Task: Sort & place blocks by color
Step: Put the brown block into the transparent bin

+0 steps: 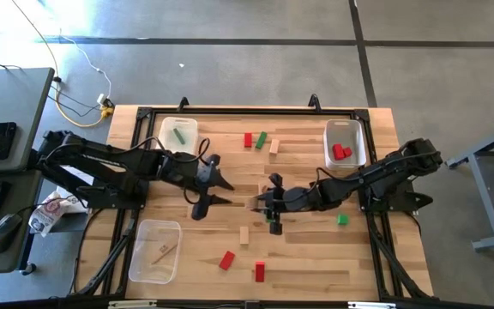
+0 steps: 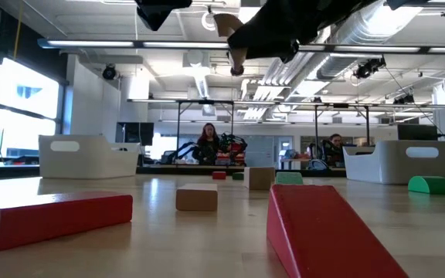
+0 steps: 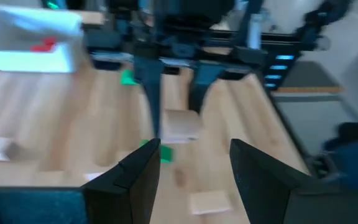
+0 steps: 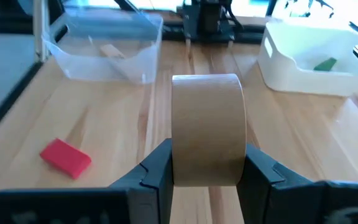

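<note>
My right gripper point(image 1: 264, 203) is over the table's middle, shut on a natural wood block with a rounded face point(image 4: 207, 127). The left wrist view shows that block point(image 3: 181, 124) held above a green block point(image 3: 160, 152). My left gripper point(image 1: 227, 193) is open just left of it, fingers point(image 3: 135, 177) pointing at the block and touching nothing. The white bin point(image 1: 178, 133) at far left holds one green block. The white bin point(image 1: 346, 142) at far right holds red ones. The clear bin point(image 1: 155, 250) at near left holds wood pieces. My right gripper pinches the wood block between its two fingers point(image 4: 157, 171), one on each flat side face point(image 4: 178, 155), rounded face toward the wrist. The fingers come slanting down from the table's right. The block point(image 2: 226, 27) is lifted clear of the table.
Loose blocks lie around: red point(image 1: 248, 139), green point(image 1: 262, 139) and wood point(image 1: 274, 147) toward the far side, wood point(image 1: 244, 234), red point(image 1: 226, 260) and red point(image 1: 259, 271) near, green point(image 1: 342, 220) at right. People sit in the room beyond the table point(image 2: 207, 143).
</note>
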You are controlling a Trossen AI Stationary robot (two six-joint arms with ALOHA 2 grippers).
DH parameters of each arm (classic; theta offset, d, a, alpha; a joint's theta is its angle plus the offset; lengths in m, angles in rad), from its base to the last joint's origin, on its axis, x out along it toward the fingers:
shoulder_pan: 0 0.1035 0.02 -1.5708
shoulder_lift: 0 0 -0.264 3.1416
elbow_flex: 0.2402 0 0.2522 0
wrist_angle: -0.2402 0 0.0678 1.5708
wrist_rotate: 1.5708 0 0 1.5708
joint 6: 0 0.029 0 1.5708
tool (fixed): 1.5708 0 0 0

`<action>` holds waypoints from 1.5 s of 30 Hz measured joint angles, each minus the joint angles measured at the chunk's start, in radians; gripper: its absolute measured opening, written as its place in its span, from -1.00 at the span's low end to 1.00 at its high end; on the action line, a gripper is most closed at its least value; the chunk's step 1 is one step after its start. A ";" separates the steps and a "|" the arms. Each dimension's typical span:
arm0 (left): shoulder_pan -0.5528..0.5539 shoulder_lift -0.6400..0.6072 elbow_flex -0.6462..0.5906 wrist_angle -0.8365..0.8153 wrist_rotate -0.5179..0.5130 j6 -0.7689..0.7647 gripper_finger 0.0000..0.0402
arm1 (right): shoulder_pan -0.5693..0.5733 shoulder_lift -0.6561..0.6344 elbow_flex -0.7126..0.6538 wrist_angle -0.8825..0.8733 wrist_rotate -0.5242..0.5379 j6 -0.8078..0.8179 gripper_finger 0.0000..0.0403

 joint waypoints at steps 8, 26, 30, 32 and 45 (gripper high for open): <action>-0.029 0.020 0.000 0.006 0.067 -0.065 -0.10 | -0.001 0.000 0.000 0.045 -0.020 -0.010 -0.47; -0.053 0.169 0.000 0.080 -0.065 -0.019 0.09 | -0.001 0.000 0.000 0.028 -0.040 0.006 -0.47; -0.051 0.196 0.000 0.107 -0.065 -0.010 0.09 | -0.001 0.000 0.000 0.028 -0.043 0.008 -0.47; -0.051 0.203 0.000 0.122 -0.065 -0.006 0.09 | -0.001 0.000 0.000 0.028 -0.043 0.008 -0.47; -0.051 0.208 0.000 0.196 -0.103 0.015 0.09 | -0.001 0.000 0.000 0.029 -0.021 0.019 -0.47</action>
